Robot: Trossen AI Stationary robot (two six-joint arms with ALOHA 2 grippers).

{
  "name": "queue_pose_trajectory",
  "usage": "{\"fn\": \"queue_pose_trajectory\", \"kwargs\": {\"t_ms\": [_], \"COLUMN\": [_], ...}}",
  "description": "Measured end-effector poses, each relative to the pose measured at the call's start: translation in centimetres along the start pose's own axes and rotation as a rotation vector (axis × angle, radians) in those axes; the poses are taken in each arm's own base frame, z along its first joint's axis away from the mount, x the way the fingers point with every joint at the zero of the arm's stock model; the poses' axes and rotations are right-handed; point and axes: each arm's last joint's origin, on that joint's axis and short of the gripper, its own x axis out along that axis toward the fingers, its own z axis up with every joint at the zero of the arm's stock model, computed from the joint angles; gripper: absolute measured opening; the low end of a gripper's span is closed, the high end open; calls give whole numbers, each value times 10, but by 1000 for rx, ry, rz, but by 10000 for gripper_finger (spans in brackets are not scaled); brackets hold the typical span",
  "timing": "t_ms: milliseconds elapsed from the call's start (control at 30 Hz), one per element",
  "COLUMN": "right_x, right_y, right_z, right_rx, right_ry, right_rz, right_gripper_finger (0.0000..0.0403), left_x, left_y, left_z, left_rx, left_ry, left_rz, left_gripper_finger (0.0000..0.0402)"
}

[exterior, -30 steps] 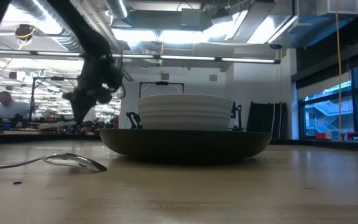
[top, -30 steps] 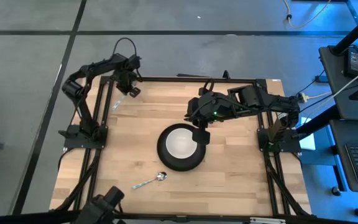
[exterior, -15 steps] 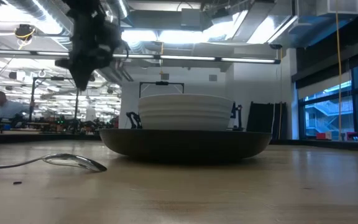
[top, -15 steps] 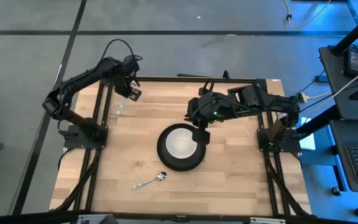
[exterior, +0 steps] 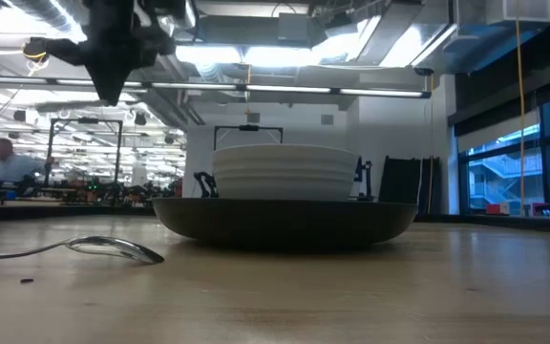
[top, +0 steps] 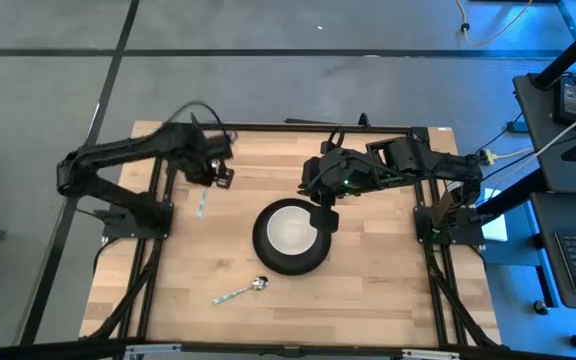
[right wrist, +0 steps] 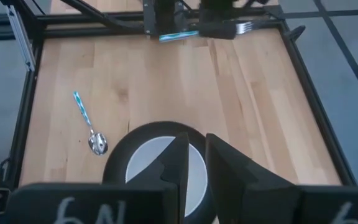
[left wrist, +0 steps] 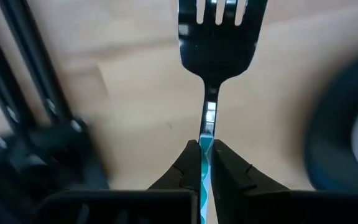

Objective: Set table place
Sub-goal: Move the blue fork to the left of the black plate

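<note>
Left pincer (left wrist: 205, 163) pinching a steel fork (left wrist: 219, 43) by its blue-striped handle, above pale wood-plank table (top: 368, 290).

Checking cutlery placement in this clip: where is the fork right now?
The fork is off the table, gripped by its handle in the left gripper, above the table's far-left area, left of the plate.
</note>
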Motion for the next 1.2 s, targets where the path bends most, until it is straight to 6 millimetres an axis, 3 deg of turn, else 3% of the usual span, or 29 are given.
{"fn": "queue_pose_trajectory", "kwargs": {"t_ms": [333,533,767,1200], "right_x": [0,0,0,0], "right_y": [-1,-1,-1,-1], "right_z": [-6,-7,-8,-8], "right_rx": [-18,-23,-22,-21], "right_ry": [62,76,80,81], "right_rz": [-11,-13,-14,-13], "right_gripper_finger": [58,58,58,58], "left_x": [12,38,78,111], "left_y": [-43,-70,-83,-82], "left_z": [-85,-113,-108,-69], "left_rx": [-97,-87,-41,-76], "left_ry": [29,44,46,74], "left_rz": [10,-92,-42,-149], "left_gripper_finger": [8,8,8,12]}}
